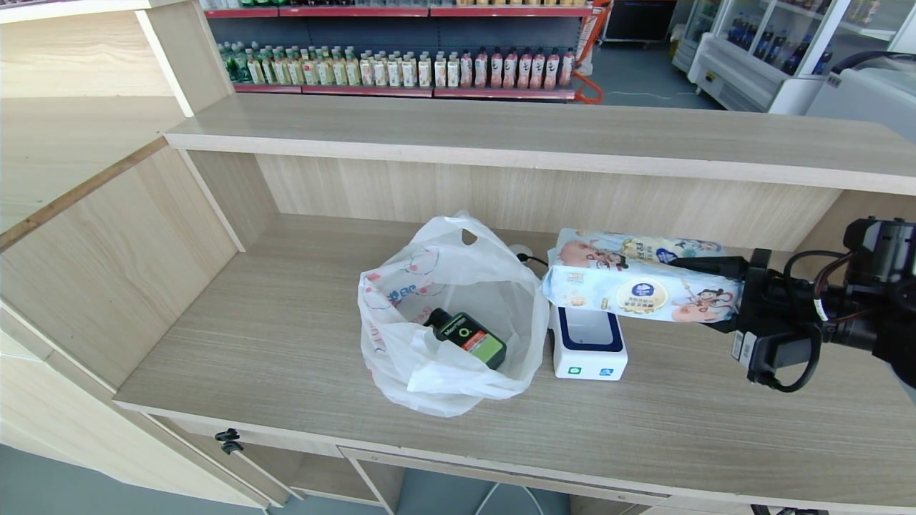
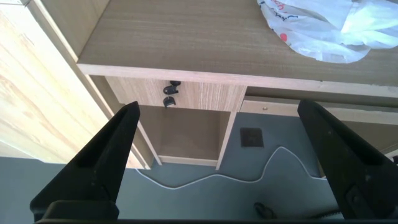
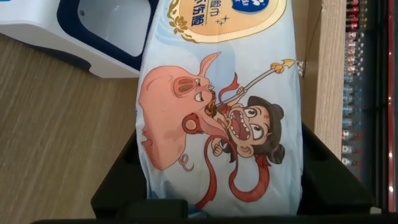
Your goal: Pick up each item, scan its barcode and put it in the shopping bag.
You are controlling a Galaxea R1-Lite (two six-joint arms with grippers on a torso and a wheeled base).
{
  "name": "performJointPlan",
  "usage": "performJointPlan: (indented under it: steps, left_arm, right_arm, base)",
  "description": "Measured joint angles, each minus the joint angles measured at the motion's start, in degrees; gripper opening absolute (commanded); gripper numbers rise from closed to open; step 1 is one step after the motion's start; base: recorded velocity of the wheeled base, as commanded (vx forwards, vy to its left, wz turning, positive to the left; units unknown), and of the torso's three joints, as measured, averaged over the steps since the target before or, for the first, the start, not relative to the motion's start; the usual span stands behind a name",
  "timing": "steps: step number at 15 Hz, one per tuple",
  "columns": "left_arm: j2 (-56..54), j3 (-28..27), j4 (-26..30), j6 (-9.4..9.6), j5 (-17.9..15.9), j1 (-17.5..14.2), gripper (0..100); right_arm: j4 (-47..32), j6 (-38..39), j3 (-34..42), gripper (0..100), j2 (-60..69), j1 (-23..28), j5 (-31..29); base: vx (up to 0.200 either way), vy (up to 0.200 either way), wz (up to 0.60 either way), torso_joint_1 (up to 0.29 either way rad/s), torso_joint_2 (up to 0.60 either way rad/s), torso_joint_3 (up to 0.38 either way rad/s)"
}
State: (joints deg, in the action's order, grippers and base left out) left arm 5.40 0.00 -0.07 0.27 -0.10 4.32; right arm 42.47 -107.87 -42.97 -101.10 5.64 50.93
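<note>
1. The right claw [image 1: 710, 295] is seen clamped on one end of the tissue pack [image 1: 630, 282], which is held lengthwise just above the scanner [image 1: 588, 343].
2. A slip is judged possible: the pack is soft and gripped at one end only, so the free end could sag or twist.
3. A missed scan is also a risk, since the barcode cannot be seen and may not face the window.
4. The shopping bag [image 1: 401, 286] stands just beside the scanner on the counter [image 1: 286, 343], its mouth slack; the long pack could catch the rim and drag it.
5. A dark bottle [image 1: 466, 337] already lies inside the bag.
6. The left claw [image 2: 217, 115] is spread wide and empty, low before the counter's front edge.
7. The pack is pale blue, plump, cartoon-printed and glossy.
</note>
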Motion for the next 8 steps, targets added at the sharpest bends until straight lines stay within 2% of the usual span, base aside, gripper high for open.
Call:
performJointPlan:
  steps: [5,8]
  left_arm:
    - [0.0,0.0,0.0,0.0,0.0,0.0,100]
    - [0.0,0.0,0.0,0.0,0.0,0.0,100]
  right_arm:
    - [-7.91,1.73,-0.51,0,3.33,-0.02,0.0]
    - [-18.14,12.68,-1.35,0,9.2,-1.35,-0.24]
  base:
    - [0.0,0.0,0.0,0.0,0.0,0.0]
    - [0.0,0.0,0.0,0.0,0.0,0.0]
